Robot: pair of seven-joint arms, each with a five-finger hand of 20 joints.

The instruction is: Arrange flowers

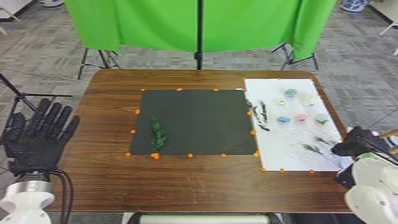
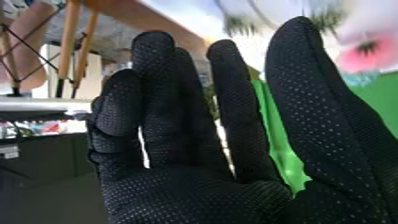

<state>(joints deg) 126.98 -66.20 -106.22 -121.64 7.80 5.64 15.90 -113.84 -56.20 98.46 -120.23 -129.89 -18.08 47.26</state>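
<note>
- On the dark mat [image 1: 200, 120], toward its left side, a green leafy sprig [image 1: 158, 134] lies roughly upright as seen from the head.
- Beside the mat, a white sheet [image 1: 275, 159] carries the flowers, among them a pink bloom [image 1: 301, 117] next to a blue bloom [image 1: 283, 119].
- Near the sheet's right edge is the right hand [image 1: 359, 142], its fingers released and loosely bent, grasping nothing.
- Off the table's left side, the left hand [image 1: 40, 132] has its fingers spread and straight, also holding nothing.
- Wispy sprigs [image 1: 313, 148] lie close to the right hand; a low sweep toward the blooms could push them aside or tangle them in the glove.
- Thin stems rest flat on the sheet, so fingertips could close just above one and come up with nothing, or press down and drag the sheet.
- Dark leafy stems [image 1: 263, 112] lie close together between mat and blooms; reaching for one might well lift its neighbour too.
- Gripping a bloom by its head rather than its stem could crush petals.
- Later, lowering a flower too near the green sprig could knock it askew and spoil the arrangement.
</note>
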